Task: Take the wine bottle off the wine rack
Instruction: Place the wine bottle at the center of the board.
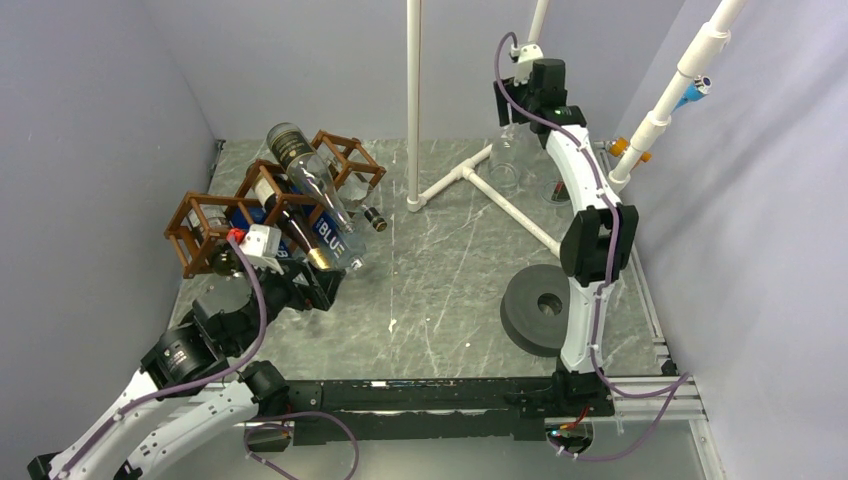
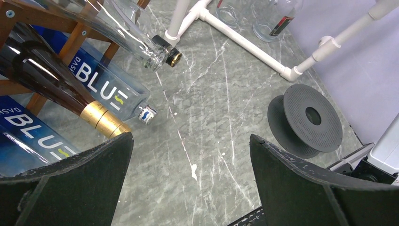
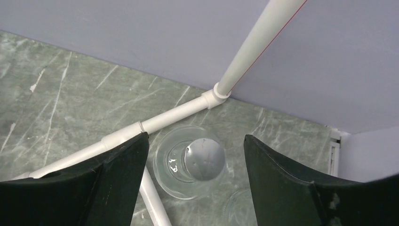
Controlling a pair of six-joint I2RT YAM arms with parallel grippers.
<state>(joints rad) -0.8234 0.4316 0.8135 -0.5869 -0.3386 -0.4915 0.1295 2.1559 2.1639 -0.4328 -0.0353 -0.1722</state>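
Observation:
The brown wooden wine rack (image 1: 205,225) stands at the back left, with several bottles lying in its cells. One is a dark wine bottle (image 2: 47,80) with a gold foil neck, beside clear bottles labelled BLUE (image 2: 101,80). My left gripper (image 2: 190,137) is open just in front of the rack, with only bare table between its fingers and the gold neck by its left fingertip. At the back right, my right gripper (image 3: 195,137) is open above an upright clear bottle with a silver cap (image 3: 204,160). Its fingers stand clear of the cap on both sides.
A white pipe frame (image 1: 500,200) lies on the table, and its upright pole (image 1: 413,100) rises beside the standing clear bottle (image 1: 507,160). A second clear bottle (image 2: 282,19) with a red label stands close by. A black spool (image 1: 537,308) lies near the right arm. Walls close in left, back and right.

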